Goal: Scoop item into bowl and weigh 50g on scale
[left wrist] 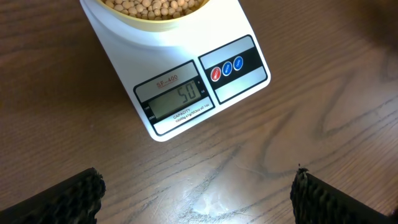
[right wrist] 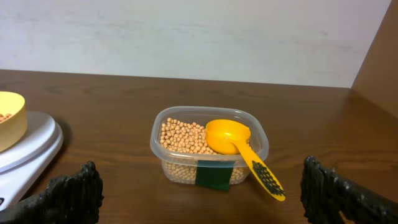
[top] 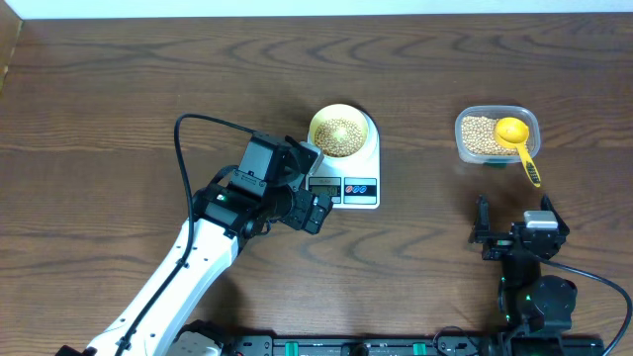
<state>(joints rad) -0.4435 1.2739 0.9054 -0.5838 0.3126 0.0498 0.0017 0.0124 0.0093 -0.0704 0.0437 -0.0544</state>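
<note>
The pale yellow bowl [top: 340, 132] holds tan beans [top: 339, 137] and sits on the white scale [top: 368, 183]. In the left wrist view the scale [left wrist: 186, 68] shows 50 on its display [left wrist: 179, 99], with the bowl [left wrist: 152, 14] at the top edge. My left gripper [top: 309, 186] is open and empty, just left of the scale's front; its fingers [left wrist: 196, 199] straddle bare wood. My right gripper [top: 506, 232] is open and empty, in front of the bean tub. The right wrist view shows the bowl [right wrist: 11, 121] on the scale [right wrist: 28, 152] at far left.
A clear plastic tub [top: 497, 134] of beans stands at the right, with a yellow measuring scoop [top: 518, 140] resting in it, handle pointing toward me. It also shows in the right wrist view [right wrist: 208, 152], scoop [right wrist: 239, 149] inside. A cable loops behind the left arm [top: 183, 148].
</note>
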